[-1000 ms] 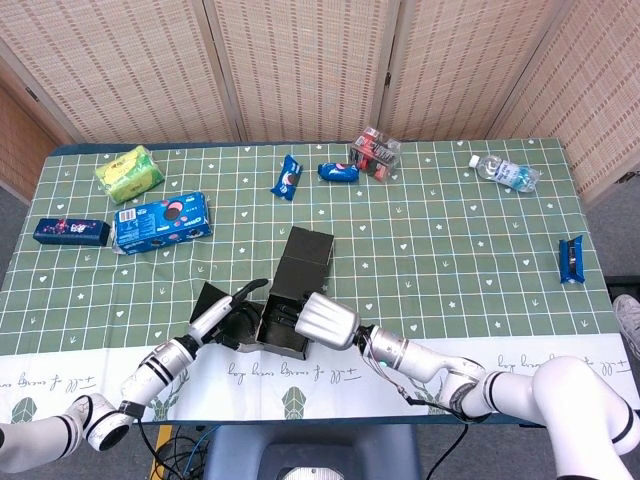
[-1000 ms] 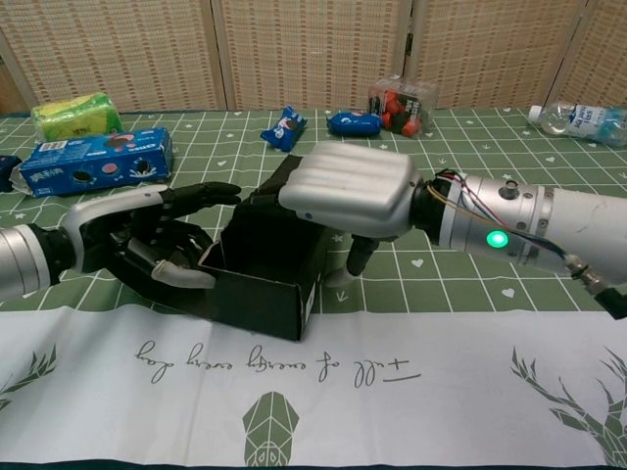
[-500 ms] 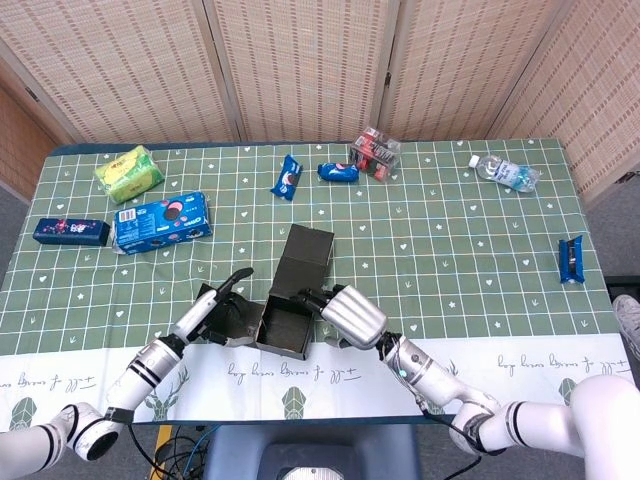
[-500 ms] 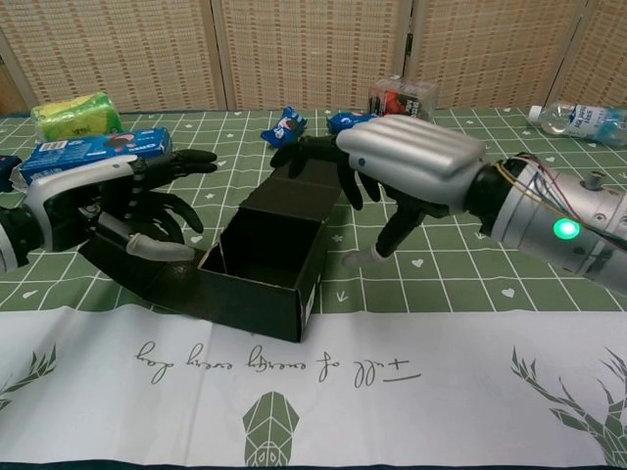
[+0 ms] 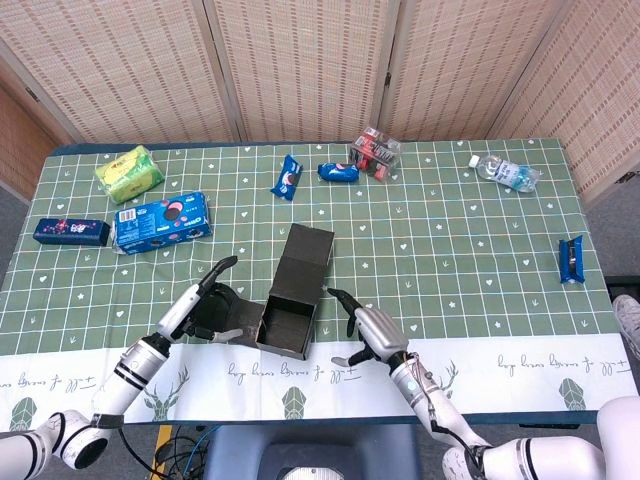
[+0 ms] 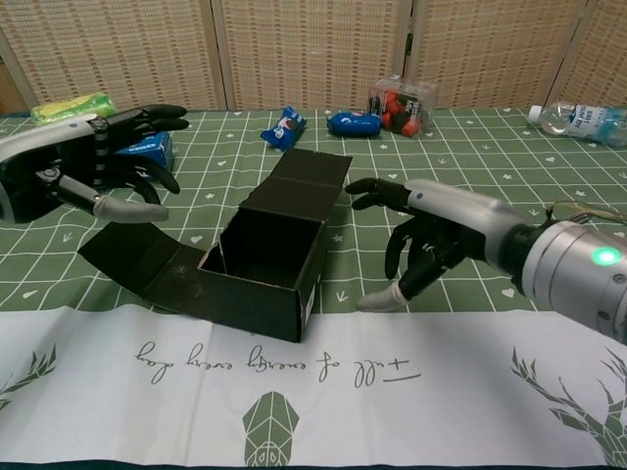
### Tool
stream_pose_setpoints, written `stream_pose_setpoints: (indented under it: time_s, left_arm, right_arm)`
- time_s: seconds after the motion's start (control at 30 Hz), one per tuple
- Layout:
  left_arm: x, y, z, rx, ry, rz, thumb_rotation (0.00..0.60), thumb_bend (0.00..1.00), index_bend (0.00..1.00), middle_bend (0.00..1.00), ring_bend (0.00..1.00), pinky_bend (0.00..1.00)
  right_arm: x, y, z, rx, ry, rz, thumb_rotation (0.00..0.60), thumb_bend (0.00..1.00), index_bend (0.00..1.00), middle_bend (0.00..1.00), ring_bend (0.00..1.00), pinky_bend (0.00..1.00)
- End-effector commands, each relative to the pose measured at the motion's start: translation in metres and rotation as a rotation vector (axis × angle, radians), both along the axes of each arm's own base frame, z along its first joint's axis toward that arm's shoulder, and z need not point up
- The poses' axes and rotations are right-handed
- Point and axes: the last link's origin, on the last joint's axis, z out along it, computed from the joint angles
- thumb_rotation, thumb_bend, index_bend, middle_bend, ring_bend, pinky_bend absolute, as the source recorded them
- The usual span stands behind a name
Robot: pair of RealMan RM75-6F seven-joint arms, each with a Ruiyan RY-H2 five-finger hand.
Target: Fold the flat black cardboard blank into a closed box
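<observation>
Box: we saw the black cardboard box (image 6: 263, 264) half-formed, top open, walls upright.
Flaps: one lay flat toward the far side, another spread left.
Place: near the surface's front edge.

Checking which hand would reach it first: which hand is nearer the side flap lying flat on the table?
Left. The left hand hovers open just above the side flap; the right hand is open across the black box from it.

Blue cookie box (image 5: 162, 221), green pkg (image 5: 129, 171), water bottle (image 5: 505, 173), green checked tablecloth (image 5: 450, 250)
</observation>
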Motion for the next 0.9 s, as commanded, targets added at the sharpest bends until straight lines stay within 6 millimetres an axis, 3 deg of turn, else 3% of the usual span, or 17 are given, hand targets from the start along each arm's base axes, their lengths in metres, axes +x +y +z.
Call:
stream_pose_setpoints:
  time_s: [0.03,0.5,0.73,0.9]
  left_arm:
    - [-0.002,-0.002,0.003,0.003,-0.001,0.0,0.6,0.15,0.03,0.01,0.36,0.43]
    - [-0.008,-0.005,0.013,0.016,-0.036,0.011,0.6,0.15,0.03,0.01,0.36,0.43]
    - [-0.014,-0.006,0.016,0.02,-0.043,0.028,0.6,0.15,0.03,0.01,0.36,0.43]
    - [-0.016,-0.007,0.017,0.019,-0.047,0.031,0.6,0.15,0.03,0.01,0.36,0.43]
  right_arm:
    - [0.011,0.006,-0.013,0.041,-0.02,-0.047,0.6,0.0,0.0,0.04,0.52,0.56]
    - [0.037,-0.008,-0.045,0.042,-0.055,-0.124,0.6,0.0,0.0,0.04,0.52,0.56]
    - [0.041,-0.023,-0.046,0.012,-0.055,-0.146,0.6,0.0,0.0,0.04,0.52,0.56]
    - [0.038,-0.015,-0.041,0.041,-0.085,-0.171,0.6,0.0,0.0,0.04,0.52,0.56]
